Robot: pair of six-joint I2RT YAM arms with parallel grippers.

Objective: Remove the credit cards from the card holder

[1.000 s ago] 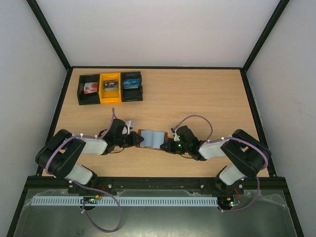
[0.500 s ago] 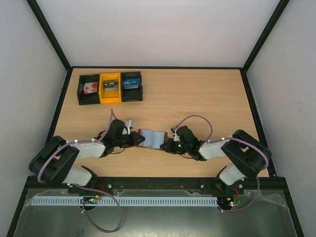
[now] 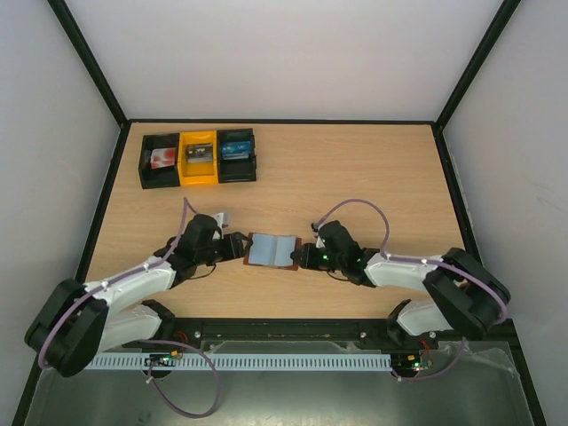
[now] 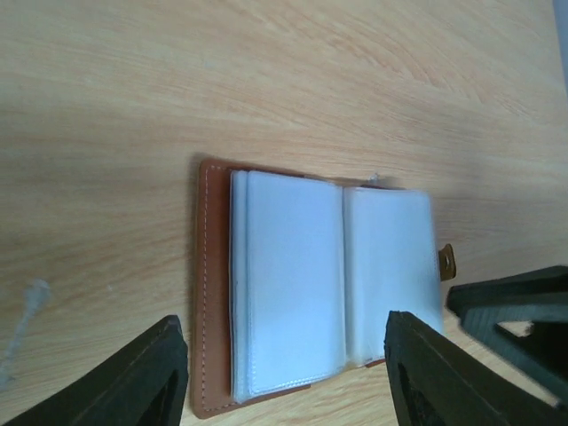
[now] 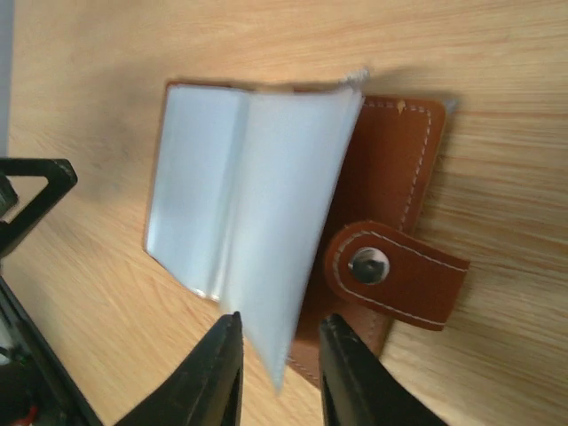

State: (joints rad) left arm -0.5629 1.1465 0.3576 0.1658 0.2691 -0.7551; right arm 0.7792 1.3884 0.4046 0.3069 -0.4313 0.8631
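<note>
The card holder [image 3: 272, 251] lies open on the table, brown leather with pale grey-blue sleeves facing up [image 4: 328, 275]. Its snap tab [image 5: 395, 273] points toward my right arm. My left gripper [image 4: 284, 382] is open wide at the holder's left cover, one finger on each side of its near edge, touching nothing. My right gripper [image 5: 280, 373] is open a little, and a loose sleeve corner [image 5: 280, 355] hangs blurred between its fingers without being pinched. In the top view the left gripper [image 3: 236, 247] and the right gripper [image 3: 303, 256] flank the holder. The credit cards are hidden; the sleeves look blank.
Three small bins stand at the back left: a black one [image 3: 161, 160], a yellow one [image 3: 198, 158] and another black one [image 3: 237, 154], each holding a small flat item too small to identify. The black frame [image 3: 284, 327] runs along the near edge.
Both arms have risen slightly. The left gripper opened wide and let go of the holder's left cover. The right gripper opened slightly. The holder now lies flatter.
</note>
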